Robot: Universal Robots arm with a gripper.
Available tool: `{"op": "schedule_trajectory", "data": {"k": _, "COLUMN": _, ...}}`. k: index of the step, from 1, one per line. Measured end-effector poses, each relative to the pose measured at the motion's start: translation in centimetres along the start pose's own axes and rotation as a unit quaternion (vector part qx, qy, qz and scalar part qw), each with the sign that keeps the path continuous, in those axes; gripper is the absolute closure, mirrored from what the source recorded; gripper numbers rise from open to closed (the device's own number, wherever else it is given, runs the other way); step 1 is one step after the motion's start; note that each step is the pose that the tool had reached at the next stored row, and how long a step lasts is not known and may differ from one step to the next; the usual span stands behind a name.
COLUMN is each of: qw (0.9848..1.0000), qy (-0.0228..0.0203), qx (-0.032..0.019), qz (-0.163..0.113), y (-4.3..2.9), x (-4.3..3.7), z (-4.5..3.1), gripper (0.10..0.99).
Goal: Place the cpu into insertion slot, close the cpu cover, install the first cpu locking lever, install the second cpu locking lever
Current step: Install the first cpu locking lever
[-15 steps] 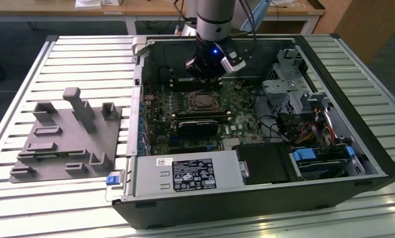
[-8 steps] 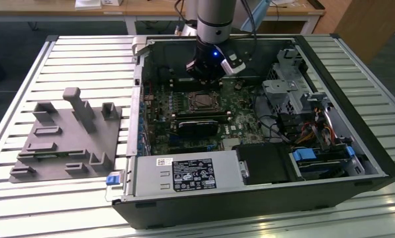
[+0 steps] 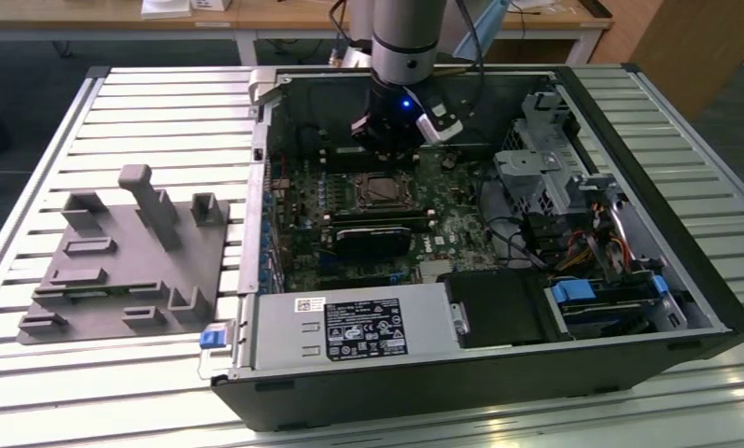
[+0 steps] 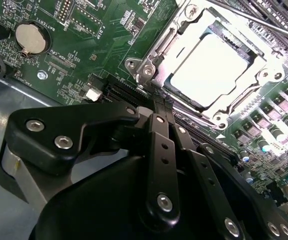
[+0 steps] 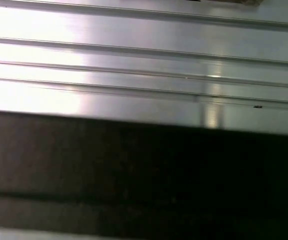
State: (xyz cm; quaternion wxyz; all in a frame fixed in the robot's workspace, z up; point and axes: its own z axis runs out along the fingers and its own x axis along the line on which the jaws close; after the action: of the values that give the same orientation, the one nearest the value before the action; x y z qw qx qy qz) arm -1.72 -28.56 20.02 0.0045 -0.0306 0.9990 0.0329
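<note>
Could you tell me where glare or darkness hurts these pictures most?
In the second wrist view, glare washes out the cpu face and the cpu cover; in the first wrist view, bright streaks sit above a dark band; the exterior view is unevenly lit, with glare on the slatted table and darkness around the gripper.

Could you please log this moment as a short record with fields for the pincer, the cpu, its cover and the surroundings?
pincer: shut, holding nothing, tips beside a corner of the cpu cover
cpu: pale metal face seated in the insertion slot
cpu cover: silvery frame lying down around the cpu
arm: reaching down into the open computer case, above the slot
outside the case: grey fixture on the slatted table, at the exterior view's left
</note>
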Motion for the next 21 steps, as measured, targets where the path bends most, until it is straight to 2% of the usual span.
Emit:
{"op": "schedule_trajectory", "data": {"k": 5, "qw": 1.0, "qy": 0.0, "qx": 0.0003, "qz": 0.0, "y": 0.02, "x": -0.01, "z": -0.23, "gripper": 0.98}}
{"op": "schedule_trajectory", "data": {"k": 13, "qw": 0.9999, "qy": 0.0011, "qx": 0.0124, "qz": 0.0, "y": 0.0, "x": -0.08, "z": 0.18, "gripper": 0.98}}
{"op": "schedule_trajectory", "data": {"k": 18, "qw": 0.9999, "qy": 0.0009, "qx": 0.0138, "qz": 0.0, "y": 0.02, "x": -0.16, "z": 0.35, "gripper": 0.98}}
{"op": "schedule_trajectory", "data": {"k": 21, "qw": 0.9999, "qy": 0.0008, "qx": 0.0138, "qz": 0.0, "y": 0.04, "x": -0.18, "z": 0.11, "gripper": 0.98}}
